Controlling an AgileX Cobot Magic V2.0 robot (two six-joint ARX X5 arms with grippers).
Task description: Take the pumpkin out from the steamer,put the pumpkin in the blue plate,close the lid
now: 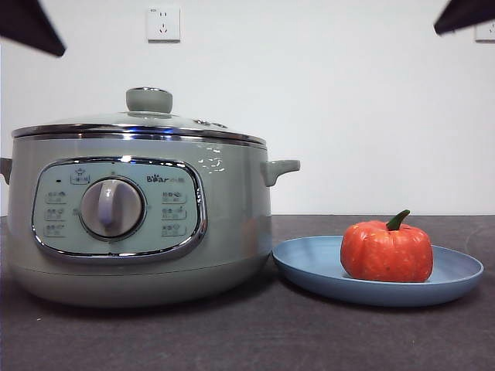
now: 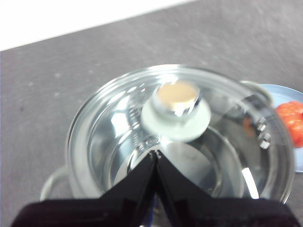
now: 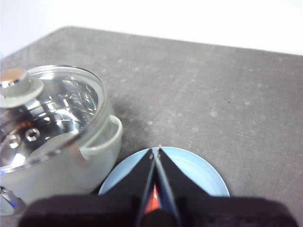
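Observation:
The sage-green steamer [image 1: 139, 224] stands at the left with the glass lid [image 1: 139, 124] seated on it, knob [image 1: 149, 100] on top. The orange pumpkin [image 1: 387, 250] sits upright on the blue plate [image 1: 309, 267] to the steamer's right. My left gripper [image 2: 155, 155] is shut and empty, high above the lid [image 2: 118, 127], a little off from the knob [image 2: 176, 100]. My right gripper [image 3: 156, 151] is shut and empty, high above the blue plate [image 3: 199, 172]; the pumpkin [image 3: 152, 198] shows only as a sliver between its jaws. Both arms show as dark tips at the front view's top corners.
The dark grey table [image 1: 247, 340] runs to a white wall with a socket [image 1: 163, 24]. The steamer's side handle [image 1: 280, 168] juts toward the plate. The plate's edge nearly touches the steamer's base.

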